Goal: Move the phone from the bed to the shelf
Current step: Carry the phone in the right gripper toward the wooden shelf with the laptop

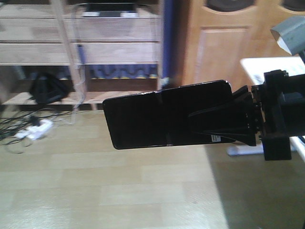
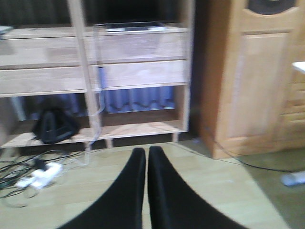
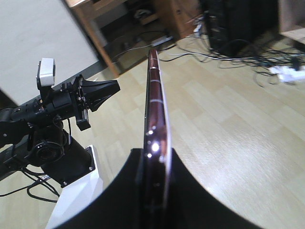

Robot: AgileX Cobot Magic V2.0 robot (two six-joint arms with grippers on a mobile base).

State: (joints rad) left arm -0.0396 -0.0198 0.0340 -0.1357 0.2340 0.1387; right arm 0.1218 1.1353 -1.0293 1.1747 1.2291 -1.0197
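The phone (image 1: 162,119), glossy black with a seam across its middle, hangs level in the air over the floor, in front of the shelf (image 1: 114,52). My right gripper (image 1: 200,125) is shut on its right end, beside a small white sticker. In the right wrist view the phone (image 3: 155,95) shows edge-on, pinkish rim up, clamped between the fingers of the right gripper (image 3: 153,153). My left gripper (image 2: 146,151) is shut on nothing and points at the shelf (image 2: 138,74); it also shows as the left gripper (image 3: 114,86) left of the phone. The bed is out of view.
A black bag (image 1: 46,88) sits on the shelf's lowest board. Cables and a white power strip (image 1: 33,130) lie on the floor at the left. A wooden cabinet (image 1: 224,43) stands right of the shelf. A grey laptop (image 1: 108,9) lies on the top board.
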